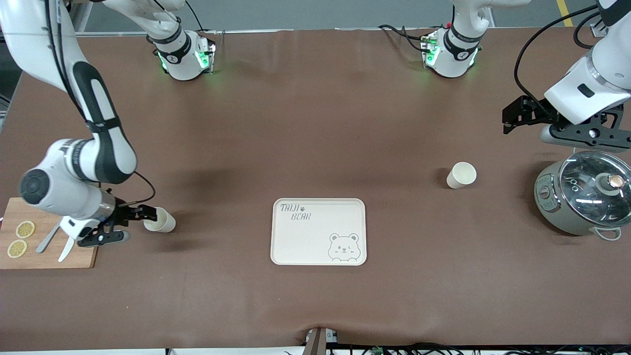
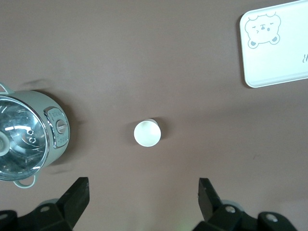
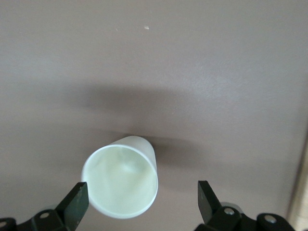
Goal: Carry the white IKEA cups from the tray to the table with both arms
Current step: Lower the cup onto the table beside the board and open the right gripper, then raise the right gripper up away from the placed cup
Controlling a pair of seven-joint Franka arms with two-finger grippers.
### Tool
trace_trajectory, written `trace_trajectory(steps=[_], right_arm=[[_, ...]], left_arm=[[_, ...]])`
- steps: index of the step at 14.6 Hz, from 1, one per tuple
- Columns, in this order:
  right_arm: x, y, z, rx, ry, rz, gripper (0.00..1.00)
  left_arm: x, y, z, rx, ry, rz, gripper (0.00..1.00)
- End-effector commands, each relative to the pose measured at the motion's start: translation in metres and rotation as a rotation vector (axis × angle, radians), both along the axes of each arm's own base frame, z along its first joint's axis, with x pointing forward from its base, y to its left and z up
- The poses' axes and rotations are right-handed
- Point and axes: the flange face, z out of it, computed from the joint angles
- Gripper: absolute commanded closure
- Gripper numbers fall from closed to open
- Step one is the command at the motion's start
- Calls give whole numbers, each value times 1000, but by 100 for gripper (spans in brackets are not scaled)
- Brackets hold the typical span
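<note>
A: We see the tray (image 1: 318, 231) bare, mid-counter (image 1: 315, 123). Both white cups are off it.

B: One cup (image 1: 461, 175) stands upright toward the left arm's end, near the rice cooker (image 1: 584, 197), farther from the front camera than the tray. Left tool (image 2: 144, 202) hangs high over it, fingers apart, holding nothing.

A: Second cup (image 1: 160, 220) sits on the counter toward the right arm's end, just beside the cutting board (image 1: 47, 241) with lemon slices (image 1: 20, 239). Right tool (image 1: 130, 217) is low at it, fingers spread, cup rim at one finger (image 3: 77, 202), not clamped.

B: We judge both transfers done; only pulling the right arm clear is left.
</note>
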Motion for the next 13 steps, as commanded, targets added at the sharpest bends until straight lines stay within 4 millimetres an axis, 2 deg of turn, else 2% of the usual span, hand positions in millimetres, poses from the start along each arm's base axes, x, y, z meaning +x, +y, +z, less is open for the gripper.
trace_trajectory(steps=[1, 3, 6, 10, 12, 13], right_arm=[[7, -5, 55, 3, 33, 21, 0], [7, -7, 94, -1, 62, 27, 0], [-6, -13, 164, -56, 52, 41, 0], [-43, -26, 254, -64, 23, 10, 0], [-64, -26, 290, -64, 29, -16, 0], [-74, -33, 305, -63, 34, -49, 0]], left_arm=[[1, 3, 1, 19, 4, -13, 0], [1, 3, 2, 15, 2, -14, 0], [2, 8, 2, 11, 2, -4, 0], [3, 9, 2, 12, 2, -2, 0], [2, 10, 2, 14, 3, -2, 0], [2, 10, 2, 14, 3, -1, 0]])
